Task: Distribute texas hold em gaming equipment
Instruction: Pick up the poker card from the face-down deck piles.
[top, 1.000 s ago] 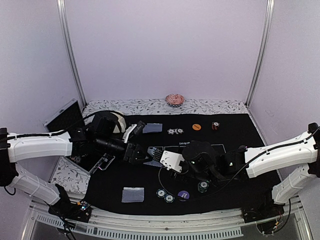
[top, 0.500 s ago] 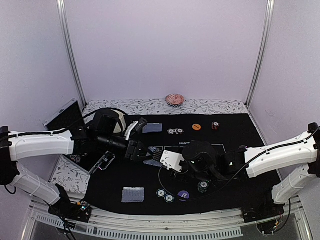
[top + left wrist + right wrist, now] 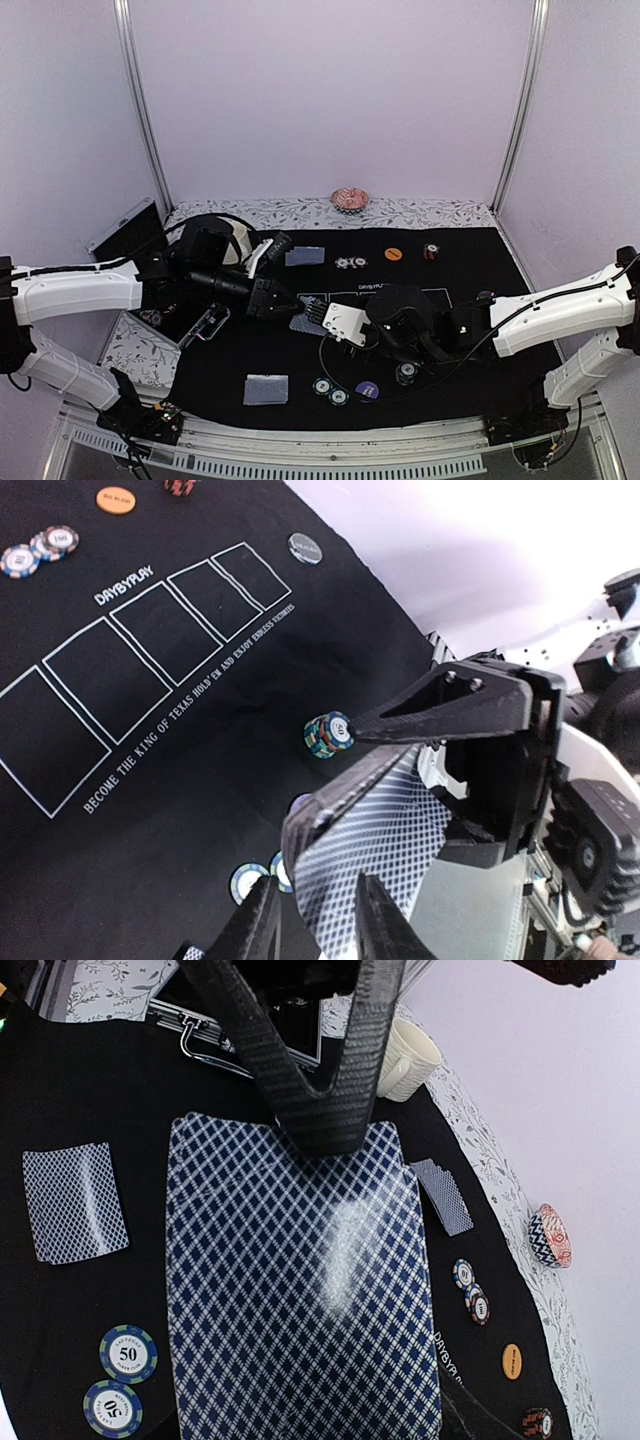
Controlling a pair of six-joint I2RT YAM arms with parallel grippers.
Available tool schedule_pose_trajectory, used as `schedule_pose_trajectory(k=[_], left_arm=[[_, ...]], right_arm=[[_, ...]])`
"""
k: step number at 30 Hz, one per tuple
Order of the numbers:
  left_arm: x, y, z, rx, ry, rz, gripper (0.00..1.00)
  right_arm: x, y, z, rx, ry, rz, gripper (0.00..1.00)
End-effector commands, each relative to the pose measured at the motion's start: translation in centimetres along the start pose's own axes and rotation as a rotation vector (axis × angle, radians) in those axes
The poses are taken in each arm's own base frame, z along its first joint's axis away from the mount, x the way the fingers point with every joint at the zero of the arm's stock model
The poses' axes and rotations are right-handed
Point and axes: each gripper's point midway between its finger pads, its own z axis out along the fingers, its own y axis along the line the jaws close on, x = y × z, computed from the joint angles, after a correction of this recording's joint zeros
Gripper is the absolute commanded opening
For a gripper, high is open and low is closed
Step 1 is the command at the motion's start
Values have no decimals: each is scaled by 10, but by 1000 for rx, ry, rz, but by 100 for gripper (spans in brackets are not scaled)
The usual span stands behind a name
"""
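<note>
Left gripper [image 3: 318, 920] is closing on one short edge of the card stack [image 3: 300, 1290]. The right gripper [image 3: 340, 770] clamps that stack flat between its fingers, mid-table over the black felt mat [image 3: 150, 730]. On the mat I see two 50 chips [image 3: 128, 1353] near the stack, one small card pile [image 3: 75, 1203] beside them, and another pile [image 3: 443, 1193] towards the cream mug [image 3: 408, 1057].

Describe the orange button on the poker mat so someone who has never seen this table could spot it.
Start at the black mat and follow its far edge. There, between a pair of striped chips on the left and a red-and-black stack on the right, lies the orange button, the only plain orange disc.
</note>
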Motion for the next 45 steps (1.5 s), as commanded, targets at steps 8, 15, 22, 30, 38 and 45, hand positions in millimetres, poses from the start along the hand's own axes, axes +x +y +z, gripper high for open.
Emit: schedule_pose_trajectory(k=[8,15,22,30,38,45], left_arm=[[5,-1,-13,8,-14,-10,37],[7,2,-2,31,11,-34,49],[8,2,7,61,26,-41,52],[13,3,1,48,27,-38,31],[18,5,-2,34,37,-42,20],[17,4,-5,28,33,-37,16]], right_arm=[[-11,-8,-9,17,-41,33,56],[-12,-8,-8,15,-42,32,56],[-12,-8,-8,15,-43,29,56],[-9,-8,-8,16,-36,25,56],[-11,-10,-9,20,-40,24,56],[-10,-11,-11,25,-36,24,56]])
